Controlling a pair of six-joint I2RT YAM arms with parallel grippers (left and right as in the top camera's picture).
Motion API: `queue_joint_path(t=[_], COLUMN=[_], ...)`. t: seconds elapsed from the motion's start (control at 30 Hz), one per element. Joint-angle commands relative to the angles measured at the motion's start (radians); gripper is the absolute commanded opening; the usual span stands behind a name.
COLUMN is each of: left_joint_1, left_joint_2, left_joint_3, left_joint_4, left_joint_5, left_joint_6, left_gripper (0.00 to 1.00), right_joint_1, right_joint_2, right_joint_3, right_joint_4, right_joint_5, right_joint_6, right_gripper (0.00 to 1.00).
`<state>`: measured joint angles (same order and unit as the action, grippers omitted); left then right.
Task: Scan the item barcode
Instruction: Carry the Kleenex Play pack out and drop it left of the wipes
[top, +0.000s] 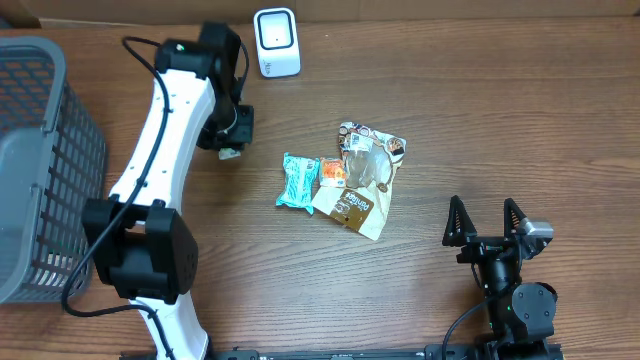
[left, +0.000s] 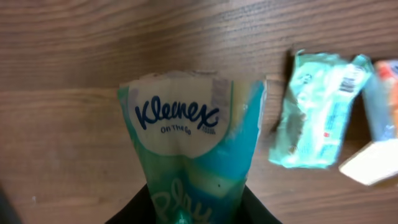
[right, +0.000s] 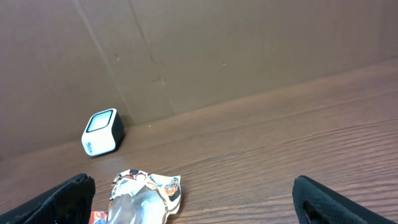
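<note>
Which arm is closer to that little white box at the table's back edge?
Left. The left gripper, holding a Kleenex pack, is close by the white box; the right gripper is far off, beyond the snack packets.

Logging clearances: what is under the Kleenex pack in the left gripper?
Only bare wood table shows around the Kleenex pack; a teal packet lies apart, to one side. The spot directly beneath is covered by the pack itself, and the pack's lower end by the left gripper.
</note>
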<state>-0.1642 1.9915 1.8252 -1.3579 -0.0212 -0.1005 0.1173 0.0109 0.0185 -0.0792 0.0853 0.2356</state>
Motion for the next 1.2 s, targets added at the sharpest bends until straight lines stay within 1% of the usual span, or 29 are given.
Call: queue_joint_path(t=[0.0,0.07,0.17,0.3,0.4,0.53,0.67,0.73,0.9,0.93,0.97,1.17], left_joint_1=[-0.006,-0.006,-0.008,-0.011,-0.014,-0.015,-0.015,-0.013,0.008,0.015,0.023,0.083], left_joint_2=[-0.017,-0.017,-0.017,-0.017,-0.017,-0.017,-0.017,-0.017,-0.018,-0.018,-0.019,-0.051], left_joint_3=[-0.063,-0.088,-0.111,-0.119,-0.121,-0.121,-0.121,-0.121,-0.074,-0.049,-0.018,0.247], left_joint_4=[0.068,0.116,0.185,0.242,0.26,0.265,0.264,0.266,0.233,0.214,0.191,0.019], left_joint_5=[-0.016,-0.015,-0.003,0.031,0.072,0.093,0.093,0.092,0.089,0.089,0.089,0.093], left_joint_6=[0.12,0.146,0.176,0.248,0.307,0.314,0.312,0.296,0.186,0.163,0.138,0.016], left_gripper=[0.28,0.31,0.42,0.52,0.55,0.69,0.74,0.74,0.75,0.75,0.77,0.83], right_joint_1=[-0.006,-0.006,-0.006,-0.006,-0.006,-0.006,-0.006,-0.006,-0.006,-0.006,-0.006,-0.006], right_joint_2=[-0.008,-0.008,-0.008,-0.008,-0.008,-0.008,-0.008,-0.008,-0.008,-0.008,-0.008,-0.008], right_joint_3=[-0.011,-0.011,-0.011,-0.011,-0.011,-0.011,-0.011,-0.011,-0.011,-0.011,-0.011,-0.011], right_joint_4=[0.004,0.004,0.004,0.004,0.004,0.004,0.004,0.004,0.004,0.004,0.004,0.004], right_joint_5=[0.003,0.003,0.003,0.003,0.003,0.003,0.003,0.003,0.003,0.003,0.003,0.003], right_joint_6=[-0.001,-0.001,-0.001,-0.001,-0.001,-0.001,-0.001,-0.001,-0.001,-0.001,-0.001,-0.001], right_gripper=[1.0,1.0,1.0,1.0,1.0,1.0,1.0,1.0,1.0,1.0,1.0,1.0])
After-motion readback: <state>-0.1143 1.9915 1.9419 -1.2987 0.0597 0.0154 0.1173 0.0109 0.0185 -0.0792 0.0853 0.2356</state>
